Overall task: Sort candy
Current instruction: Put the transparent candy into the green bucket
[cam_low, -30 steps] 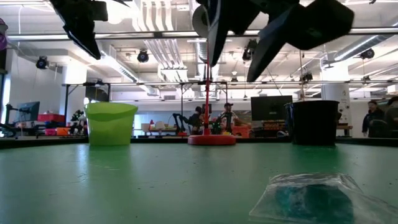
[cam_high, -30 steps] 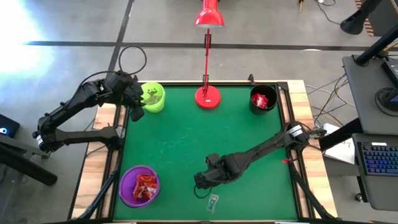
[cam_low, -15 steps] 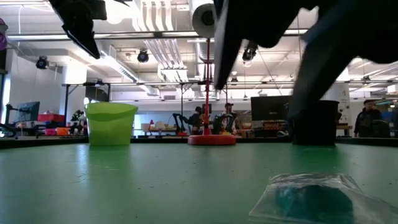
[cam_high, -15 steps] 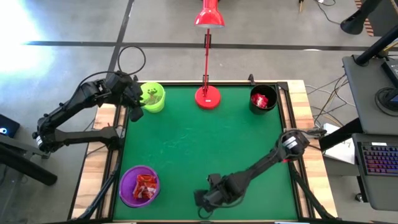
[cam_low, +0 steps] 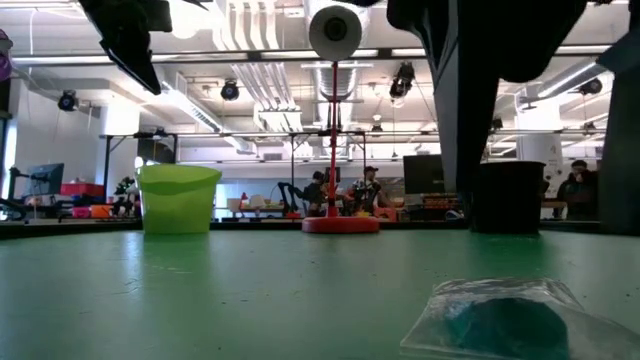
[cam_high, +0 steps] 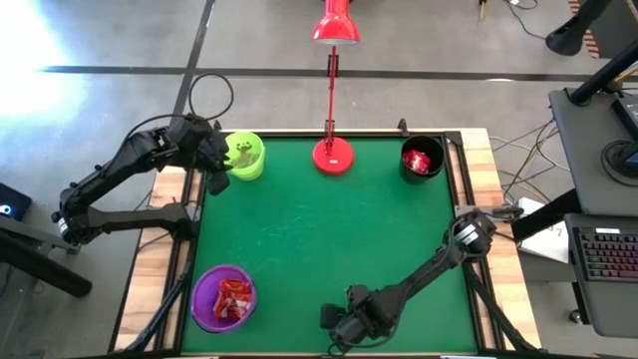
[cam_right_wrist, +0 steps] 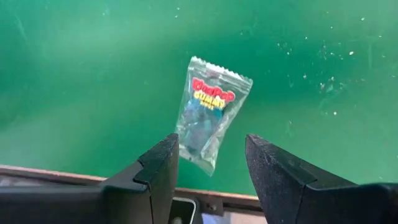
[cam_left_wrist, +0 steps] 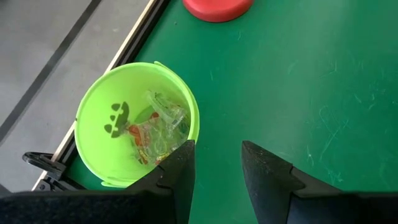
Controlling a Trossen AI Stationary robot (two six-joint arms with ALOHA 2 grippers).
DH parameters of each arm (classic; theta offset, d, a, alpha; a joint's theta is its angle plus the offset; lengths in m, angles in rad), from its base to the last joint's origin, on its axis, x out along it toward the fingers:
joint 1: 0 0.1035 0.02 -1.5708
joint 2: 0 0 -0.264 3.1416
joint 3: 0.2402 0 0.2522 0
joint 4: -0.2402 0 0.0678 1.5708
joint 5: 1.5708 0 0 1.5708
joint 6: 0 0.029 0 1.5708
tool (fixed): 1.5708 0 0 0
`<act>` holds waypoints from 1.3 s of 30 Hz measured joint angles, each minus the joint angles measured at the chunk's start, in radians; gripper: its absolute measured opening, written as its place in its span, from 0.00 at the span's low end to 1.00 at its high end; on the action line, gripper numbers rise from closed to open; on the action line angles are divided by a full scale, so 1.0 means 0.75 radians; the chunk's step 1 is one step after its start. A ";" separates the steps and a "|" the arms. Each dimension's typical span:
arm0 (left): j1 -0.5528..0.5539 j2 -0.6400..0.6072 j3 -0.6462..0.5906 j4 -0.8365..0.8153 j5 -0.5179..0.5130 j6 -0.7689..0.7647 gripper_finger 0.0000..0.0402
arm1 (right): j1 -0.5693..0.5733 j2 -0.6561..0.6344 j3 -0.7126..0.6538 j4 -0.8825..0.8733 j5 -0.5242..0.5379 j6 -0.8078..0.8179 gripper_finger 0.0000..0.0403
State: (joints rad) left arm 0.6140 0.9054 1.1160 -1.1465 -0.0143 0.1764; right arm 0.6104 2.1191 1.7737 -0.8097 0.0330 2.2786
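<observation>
While the left gripper (cam_high: 220, 182) hangs beside the lime cup (cam_high: 244, 157) at the table's far left corner, its fingers (cam_left_wrist: 177, 177) parted and empty, the right gripper (cam_high: 339, 327) sits low at the near edge of the green table (cam_high: 299, 229) — jaws spread, nothing between them.

1 loose candy (cam_right_wrist: 209, 113) lies flat on the mat directly ahead of the right gripper's fingers (cam_right_wrist: 155, 171), close to the table's near edge; clear wrapper, bluish-green contents, red and yellow print. The low view shows the same packet up close, untouched.

Sorted so far:
- lime cup — clear-wrapped pieces (cam_left_wrist: 158, 127) inside
- purple cup (cam_high: 223, 297), near left corner — red-wrapped pieces
- black cup (cam_high: 422, 160), far right corner — red pieces

Red lamp (cam_high: 333, 155) stands at the far edge between the lime and black cups.
</observation>
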 joint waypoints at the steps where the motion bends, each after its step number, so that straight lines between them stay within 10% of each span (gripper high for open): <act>1: 0.000 0.000 0.000 0.001 0.000 0.006 0.28 | 0.004 0.004 0.000 0.001 0.013 0.015 0.44; 26: 0.000 0.012 -0.001 0.002 0.000 0.023 0.28 | -0.003 0.160 0.035 0.110 0.026 -0.036 0.43; 39: 0.000 0.013 -0.001 0.002 0.000 0.023 0.28 | -0.005 0.164 0.033 0.076 0.052 -0.122 0.04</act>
State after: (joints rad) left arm 0.6140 0.9150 1.1156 -1.1450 -0.0145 0.1940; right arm 0.6064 2.2417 1.7983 -0.7528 0.0718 2.1869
